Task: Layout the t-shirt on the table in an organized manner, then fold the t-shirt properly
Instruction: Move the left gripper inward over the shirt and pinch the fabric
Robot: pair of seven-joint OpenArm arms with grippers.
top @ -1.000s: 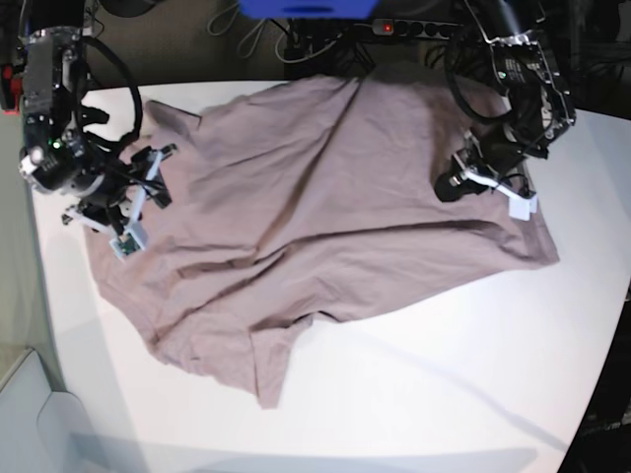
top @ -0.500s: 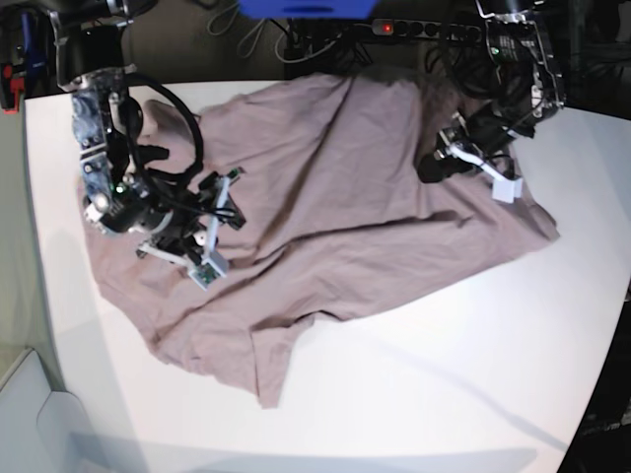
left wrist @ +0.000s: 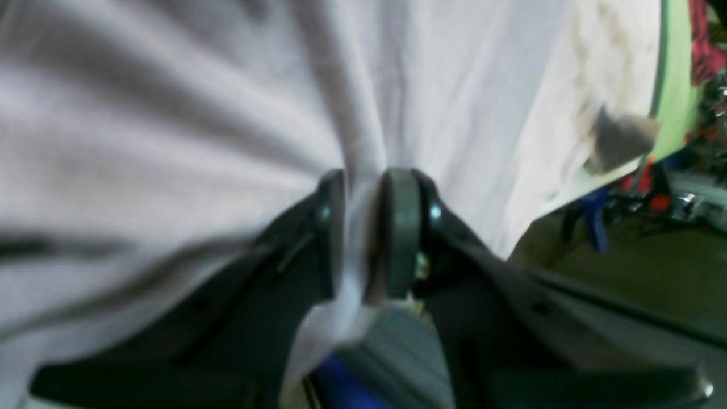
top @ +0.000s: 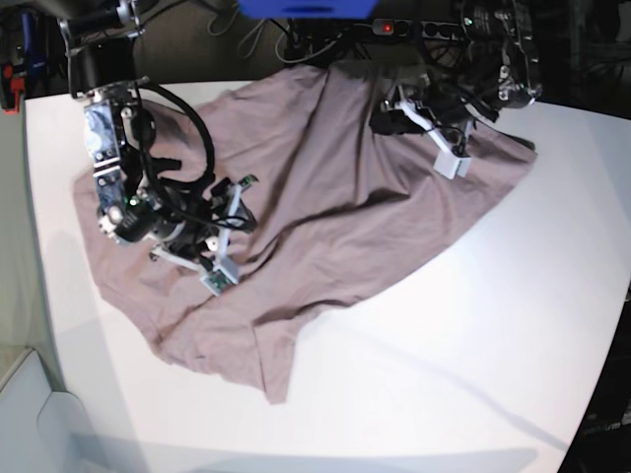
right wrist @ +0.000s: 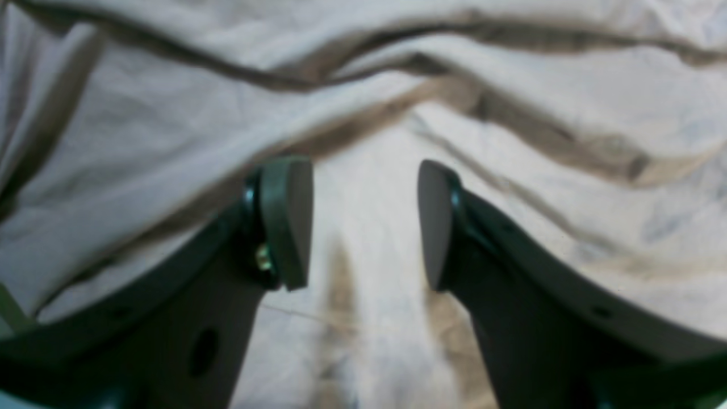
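The dusty mauve t-shirt (top: pixel 325 217) lies crumpled across the far left half of the white table (top: pixel 473 345), one sleeve pointing toward the front. My left gripper (top: pixel 382 121) is at the shirt's far side. In the left wrist view it (left wrist: pixel 363 227) is shut on a pinched ridge of the t-shirt (left wrist: pixel 170 113). My right gripper (top: pixel 232 232) hovers over the shirt's left part. Its jaws (right wrist: pixel 363 221) stand open in the right wrist view, with wrinkled cloth (right wrist: pixel 511 113) below them and nothing between them.
A black power strip (top: pixel 414 28) with a red switch, cables and a blue object (top: pixel 306 8) sit just beyond the table's far edge. Bare white tabletop stretches to the right and front of the shirt.
My left gripper has pulled its pinch of cloth toward the far edge and leftward, dragging the shirt's right side with it. My right arm has swung from the table's left edge onto the shirt.
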